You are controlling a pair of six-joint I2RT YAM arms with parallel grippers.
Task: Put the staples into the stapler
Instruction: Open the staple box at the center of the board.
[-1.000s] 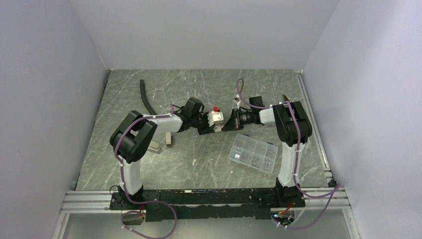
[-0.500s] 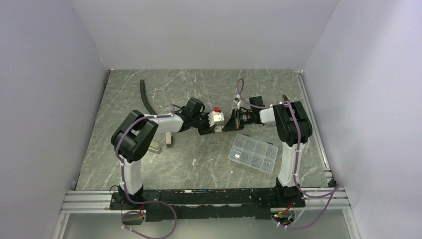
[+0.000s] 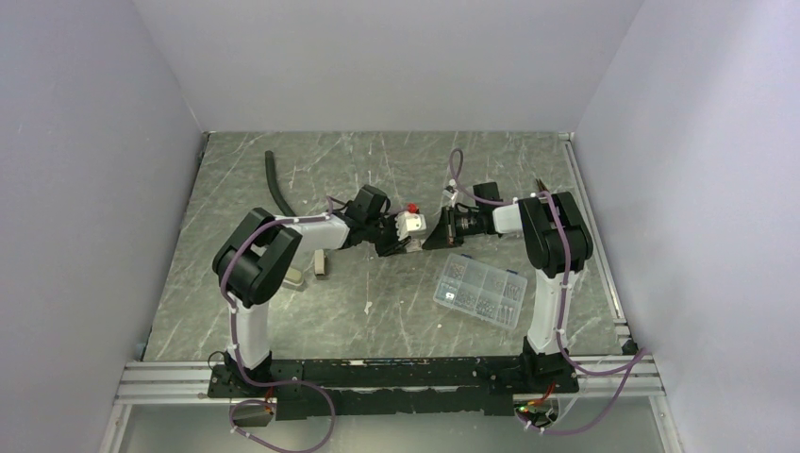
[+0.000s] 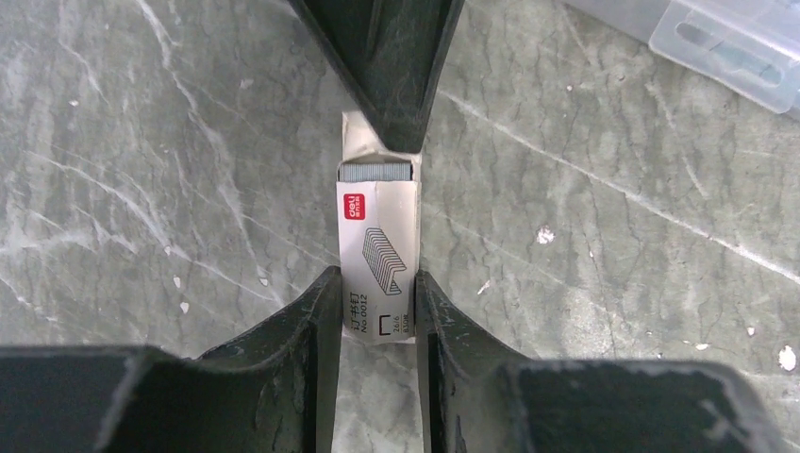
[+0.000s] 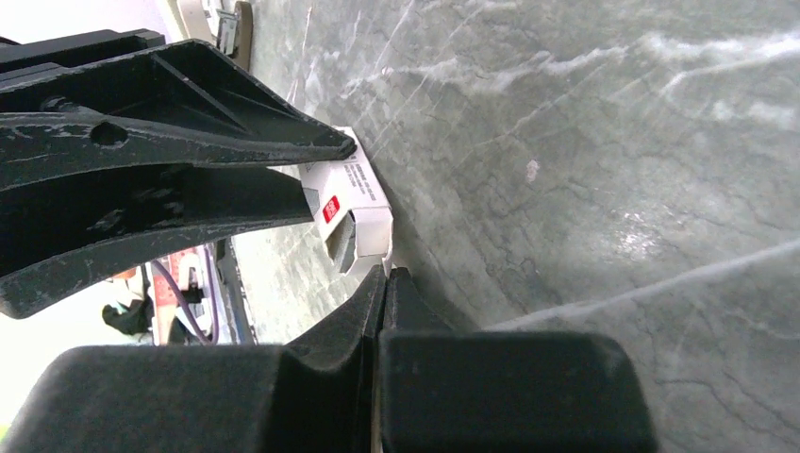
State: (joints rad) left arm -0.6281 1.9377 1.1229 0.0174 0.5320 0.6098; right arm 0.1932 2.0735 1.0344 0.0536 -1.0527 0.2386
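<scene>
Top view: the two arms meet near the middle of the desk. The left tool holds the white staple box, and the right tool comes at it from 3 o'clock, tip to tip. The stapler lies apart from them at 8 o'clock of the box, just beside the left forearm. A clear compartment box sits at 5 o'clock of the tools, near the right arm's upright link. A black hose curves at 10 o'clock. Bare desk stretches toward the back wall at 12 and along the near edge at 6, and walls close in the left, right and back edges.

Left wrist view: the left tool has both fingers flush against the staple box's long sides, gripping it. A grey staple strip shows at the box's open 12 o'clock end. There the right tool's closed tip meets the box flap. Open desk lies at 3 and 9.

Right wrist view: the right tool is closed with the box's thin end flap pinched between its fingertips, and its tip sits just under the staple box. The left tool fills 9 o'clock. The stapler peeks in at the top edge.
</scene>
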